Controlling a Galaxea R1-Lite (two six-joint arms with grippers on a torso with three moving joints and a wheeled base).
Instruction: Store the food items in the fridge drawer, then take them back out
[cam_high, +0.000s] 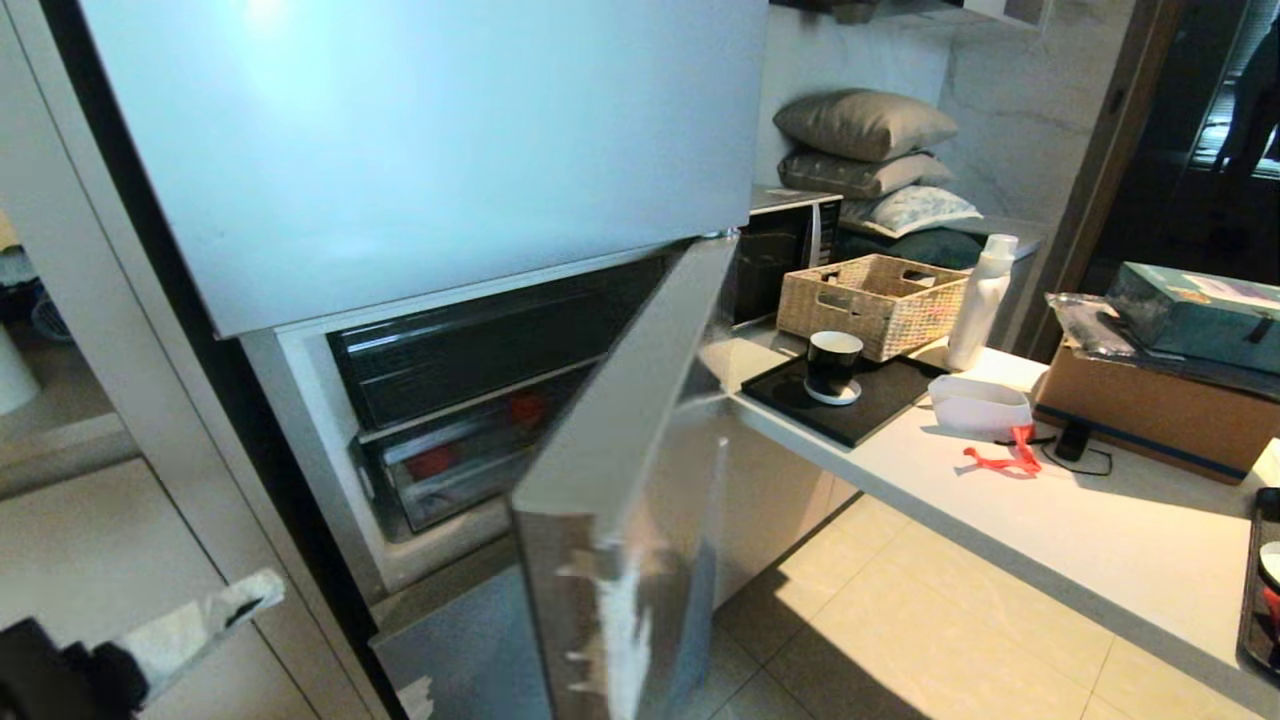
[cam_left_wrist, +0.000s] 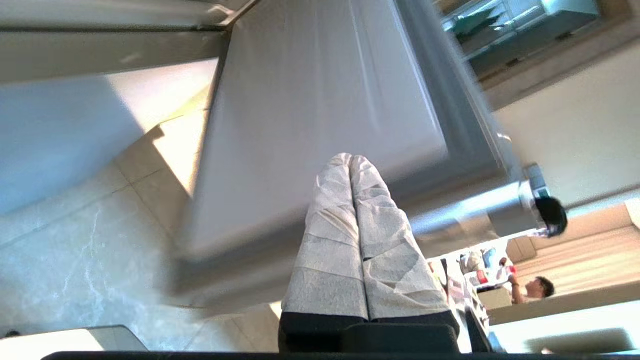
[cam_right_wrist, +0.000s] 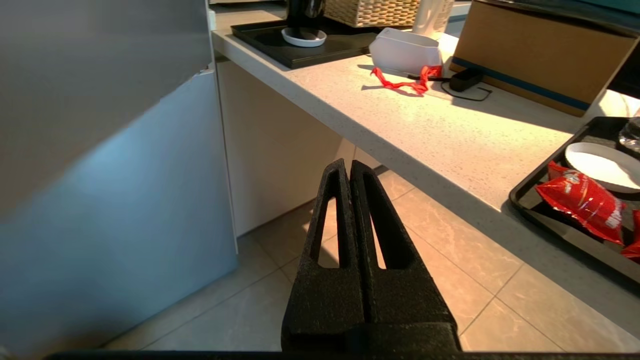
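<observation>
A: Where's the food?
B: Two red items (cam_high: 432, 461) lie in the drawer (cam_high: 470, 460), low in the fridge (cam_high: 420, 150), behind its half-open door (cam_high: 620, 470). Two more red packets lie on a black tray (cam_right_wrist: 530, 200) at the worktop's (cam_high: 1000, 500) near right end.
A: And the left end effector (cam_left_wrist: 350, 159)?
B: Low at near left, wrapped fingers (cam_left_wrist: 330, 240) pressed together, empty, beside the door.
A: The right end effector (cam_right_wrist: 348, 164)?
B: Closed tight, empty, over the floor (cam_right_wrist: 450, 280) beside the worktop.
</observation>
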